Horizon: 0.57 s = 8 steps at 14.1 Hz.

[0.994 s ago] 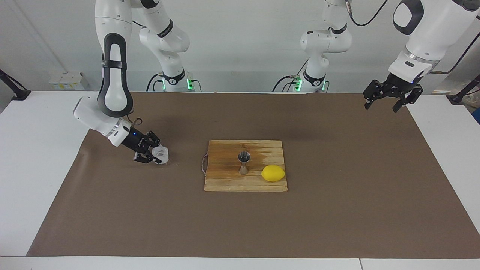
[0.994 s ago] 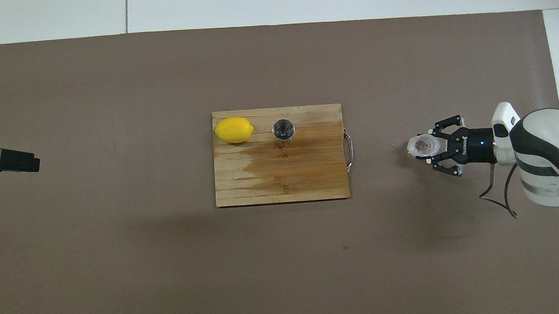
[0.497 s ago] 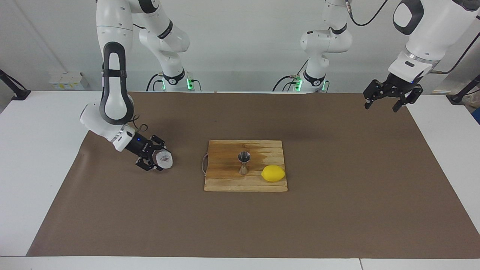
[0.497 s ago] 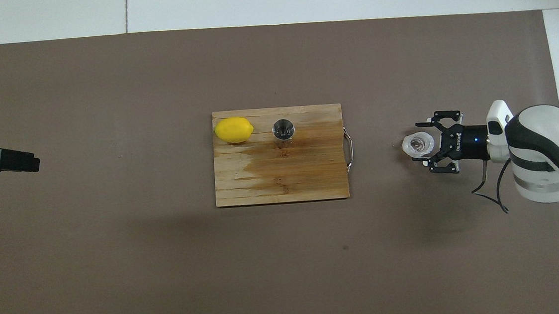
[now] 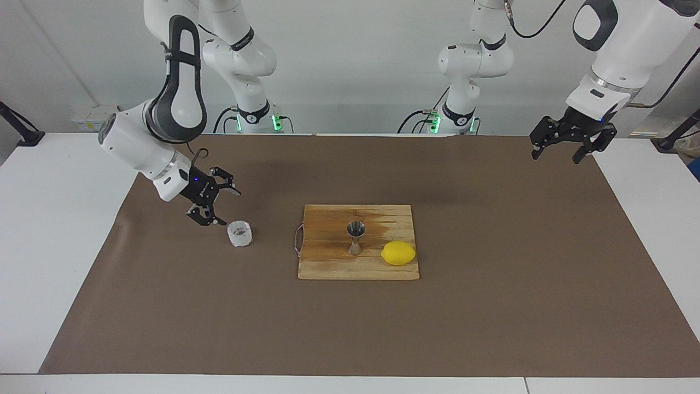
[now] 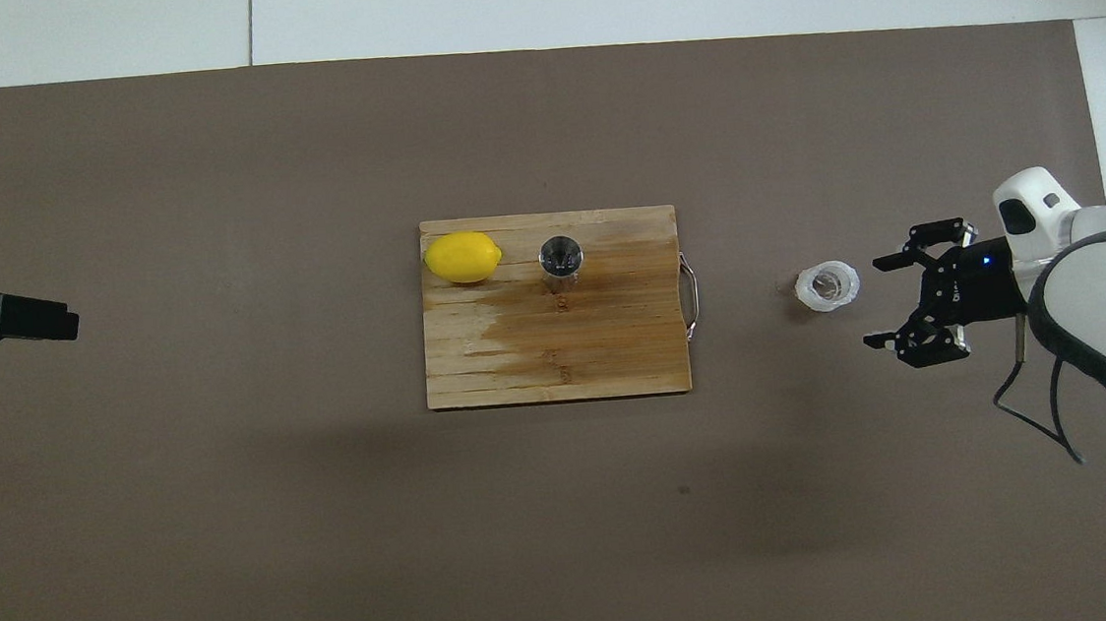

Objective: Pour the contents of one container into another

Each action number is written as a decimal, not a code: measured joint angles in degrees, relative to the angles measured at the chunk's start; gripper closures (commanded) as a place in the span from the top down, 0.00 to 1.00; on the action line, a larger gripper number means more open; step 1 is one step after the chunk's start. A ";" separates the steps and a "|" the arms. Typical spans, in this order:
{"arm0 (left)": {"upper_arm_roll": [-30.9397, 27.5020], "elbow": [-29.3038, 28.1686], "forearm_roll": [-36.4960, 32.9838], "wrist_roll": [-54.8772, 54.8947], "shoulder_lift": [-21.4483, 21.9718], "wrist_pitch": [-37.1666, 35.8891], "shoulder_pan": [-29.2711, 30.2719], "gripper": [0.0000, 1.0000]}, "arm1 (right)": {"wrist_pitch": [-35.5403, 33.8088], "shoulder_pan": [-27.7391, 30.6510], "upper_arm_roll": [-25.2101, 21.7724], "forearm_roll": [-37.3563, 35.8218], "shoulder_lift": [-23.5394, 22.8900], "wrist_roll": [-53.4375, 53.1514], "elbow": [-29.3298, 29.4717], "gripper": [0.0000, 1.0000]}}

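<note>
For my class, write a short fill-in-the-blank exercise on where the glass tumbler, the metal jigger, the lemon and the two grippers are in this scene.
1. The small clear glass tumbler stands upright on the brown ____, not on the board.
2. The silver hourglass-shaped metal jigger stands on the wooden cutting board beside the yellow ____.
3. The right gripper, beside the tumbler, has its fingers ____ and holds nothing.
4. The left gripper waits in the air over the ____ arm's end of the table.

Missing words: mat; lemon; open; left

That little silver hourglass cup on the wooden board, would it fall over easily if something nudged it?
Probably. The jigger stands upright on a small base with a narrow waist, so a sideways nudge would likely tip it. Being round, it might then roll across the cutting board toward the lemon. It looks like stiff metal.
</note>
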State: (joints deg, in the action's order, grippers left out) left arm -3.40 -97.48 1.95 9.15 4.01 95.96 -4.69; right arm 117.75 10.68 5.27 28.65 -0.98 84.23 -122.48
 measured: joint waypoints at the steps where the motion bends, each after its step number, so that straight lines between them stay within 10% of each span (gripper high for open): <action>1: 0.00 0.00 0.00 0.00 0.00 0.00 0.00 1.00 | -0.07 -1.06 0.02 -3.39 0.70 -6.45 -0.02 1.00; 8: 0.00 0.00 0.00 0.00 0.00 0.00 0.00 1.00 | -2.40 -5.11 0.13 -21.12 0.95 -56.68 0.11 1.00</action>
State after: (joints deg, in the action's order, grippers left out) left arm -3.40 -97.48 1.95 9.15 4.01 95.96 -4.69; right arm 115.35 5.57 5.41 7.53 -0.03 27.55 -122.37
